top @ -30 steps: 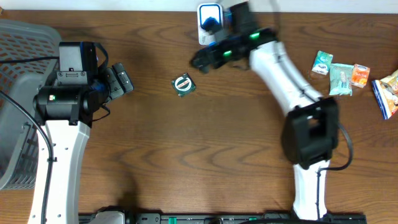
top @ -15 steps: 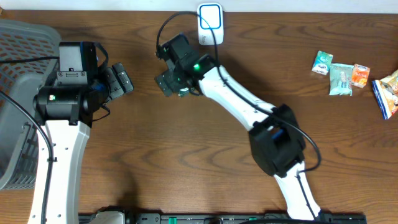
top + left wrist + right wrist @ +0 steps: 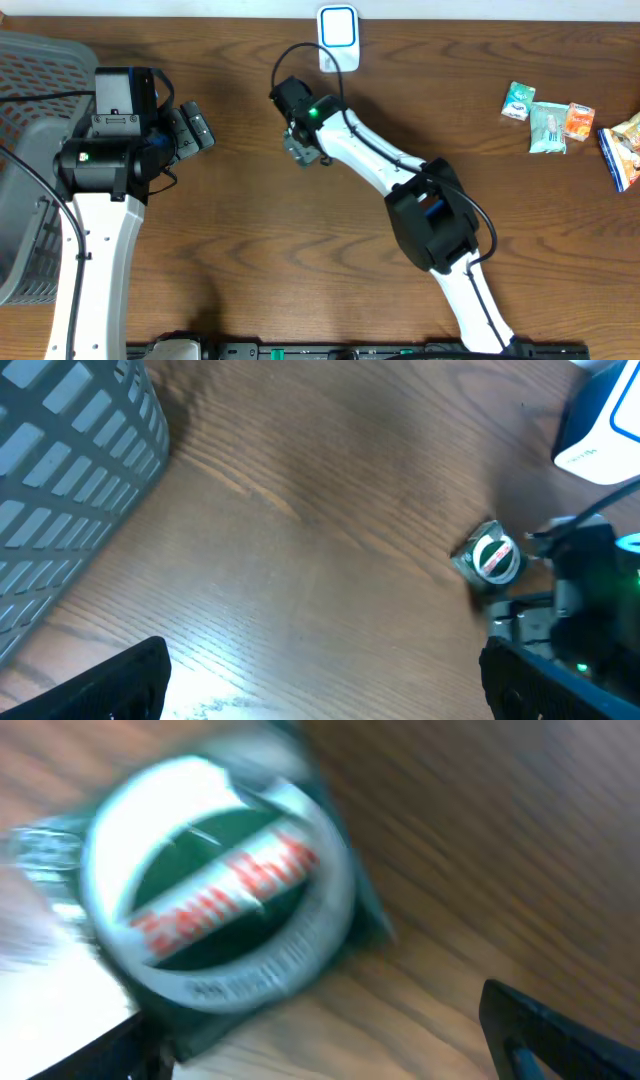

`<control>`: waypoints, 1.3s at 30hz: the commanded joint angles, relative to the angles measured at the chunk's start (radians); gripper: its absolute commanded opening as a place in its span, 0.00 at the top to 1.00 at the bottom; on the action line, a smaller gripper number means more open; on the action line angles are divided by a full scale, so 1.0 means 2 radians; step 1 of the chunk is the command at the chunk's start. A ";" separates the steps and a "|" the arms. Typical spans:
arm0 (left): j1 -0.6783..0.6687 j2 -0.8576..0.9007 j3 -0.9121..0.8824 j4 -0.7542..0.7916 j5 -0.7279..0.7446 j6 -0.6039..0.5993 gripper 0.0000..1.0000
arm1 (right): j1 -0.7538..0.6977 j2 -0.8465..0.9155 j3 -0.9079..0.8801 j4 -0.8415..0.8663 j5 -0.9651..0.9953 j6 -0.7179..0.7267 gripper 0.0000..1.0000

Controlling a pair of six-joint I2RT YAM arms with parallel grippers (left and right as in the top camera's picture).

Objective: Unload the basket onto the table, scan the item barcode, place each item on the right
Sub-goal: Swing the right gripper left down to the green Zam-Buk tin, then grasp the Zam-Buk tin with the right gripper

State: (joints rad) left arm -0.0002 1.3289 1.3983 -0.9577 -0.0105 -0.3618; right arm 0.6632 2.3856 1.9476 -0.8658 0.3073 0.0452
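The item point(image 3: 215, 900) is a small dark green packet with a round white and green label, lying flat on the wooden table. My right gripper point(image 3: 340, 1040) hangs close above it, open, with the packet near its left finger and touching neither visibly. In the overhead view the right gripper point(image 3: 303, 140) covers most of the item point(image 3: 298, 152). The left wrist view shows the item point(image 3: 490, 557) beside the right gripper point(image 3: 570, 600). The white and blue scanner point(image 3: 338, 35) stands at the table's far edge. My left gripper point(image 3: 190, 128) is open over bare wood at the left.
A grey slatted basket point(image 3: 25, 150) fills the left edge, also seen in the left wrist view as the basket point(image 3: 70, 470). Several snack packets point(image 3: 550, 120) lie at the far right. The right arm's own cable point(image 3: 285, 55) loops along and above it.
My right arm has swung from beside the scanner leftward and down onto the item, now covering it from above. The left arm has not moved.
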 commanded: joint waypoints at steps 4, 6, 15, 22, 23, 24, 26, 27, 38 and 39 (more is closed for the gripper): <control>0.002 0.001 0.000 0.000 -0.008 0.003 0.02 | -0.027 -0.031 0.001 -0.027 0.045 -0.002 0.15; 0.002 0.001 0.000 0.000 -0.008 0.003 0.02 | -0.025 -0.047 0.001 -0.023 0.045 -0.018 0.20; 0.002 0.001 0.000 0.000 -0.008 0.003 0.02 | -0.004 -0.082 0.000 0.088 -0.139 0.005 0.25; 0.002 0.001 0.000 0.000 -0.008 0.003 0.02 | -0.003 -0.041 0.000 0.169 -0.102 0.151 0.14; 0.002 0.001 0.000 0.000 -0.008 0.003 0.02 | -0.003 -0.037 0.000 0.173 -0.102 0.159 0.15; 0.002 0.001 0.000 0.000 -0.008 0.003 0.02 | -0.002 -0.028 0.000 0.176 -0.102 0.169 0.17; 0.002 0.001 0.000 0.000 -0.008 0.003 0.02 | -0.002 -0.014 0.000 0.175 -0.098 0.179 0.21; 0.002 0.001 0.000 0.000 -0.008 0.003 0.02 | -0.002 -0.008 0.000 0.170 -0.093 0.183 0.23; 0.002 0.001 0.000 0.000 -0.008 0.003 0.02 | -0.005 0.007 0.000 0.067 -0.011 0.193 0.22; 0.002 0.001 0.000 0.000 -0.008 0.003 0.02 | -0.007 0.006 0.000 0.055 -0.006 0.193 0.22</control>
State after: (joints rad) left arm -0.0002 1.3289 1.3983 -0.9577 -0.0105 -0.3622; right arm 0.6586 2.3939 1.9503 -0.7139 0.2157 0.4030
